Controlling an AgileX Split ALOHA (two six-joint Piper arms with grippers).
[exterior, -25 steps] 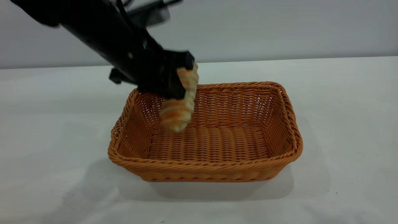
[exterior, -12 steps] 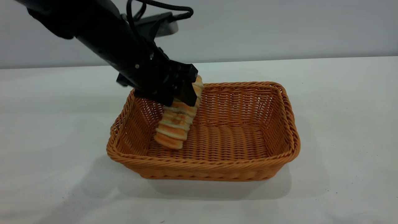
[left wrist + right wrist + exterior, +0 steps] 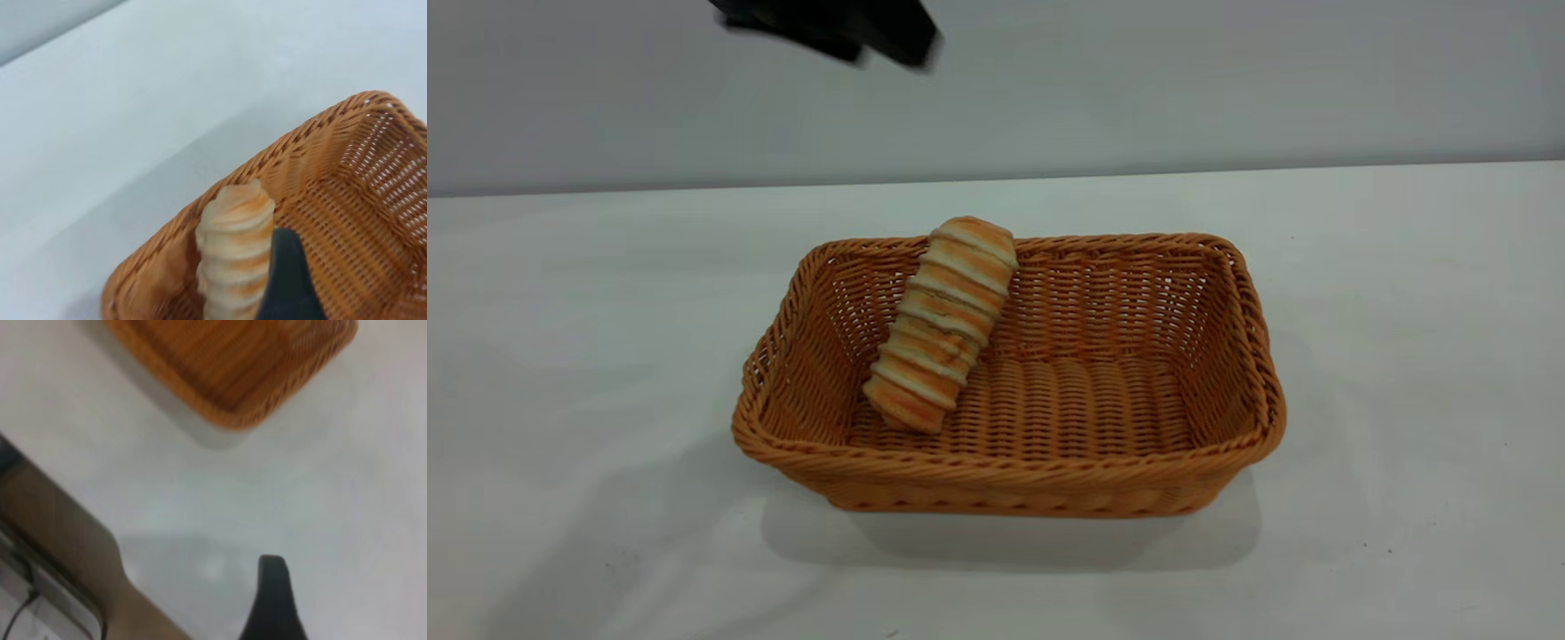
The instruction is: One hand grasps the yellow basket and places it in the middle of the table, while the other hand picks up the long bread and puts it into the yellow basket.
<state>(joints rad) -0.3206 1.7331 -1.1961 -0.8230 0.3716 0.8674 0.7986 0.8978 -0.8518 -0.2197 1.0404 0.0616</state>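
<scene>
The yellow basket stands in the middle of the white table. The long bread lies inside it at the left, tilted, its lower end on the basket floor and its upper end propped on the back rim. My left gripper is high above the basket's back left, open and empty. In the left wrist view one of its fingers shows beside the bread and the basket. The right gripper is out of the exterior view; one finger shows over bare table, away from the basket.
In the right wrist view the table's edge and a brown surface beyond it show close to the right gripper. White tabletop surrounds the basket on all sides.
The left gripper lowered the bread into the basket, let it go and rose up and away to the top of the view. The bread now leans on the back rim.
</scene>
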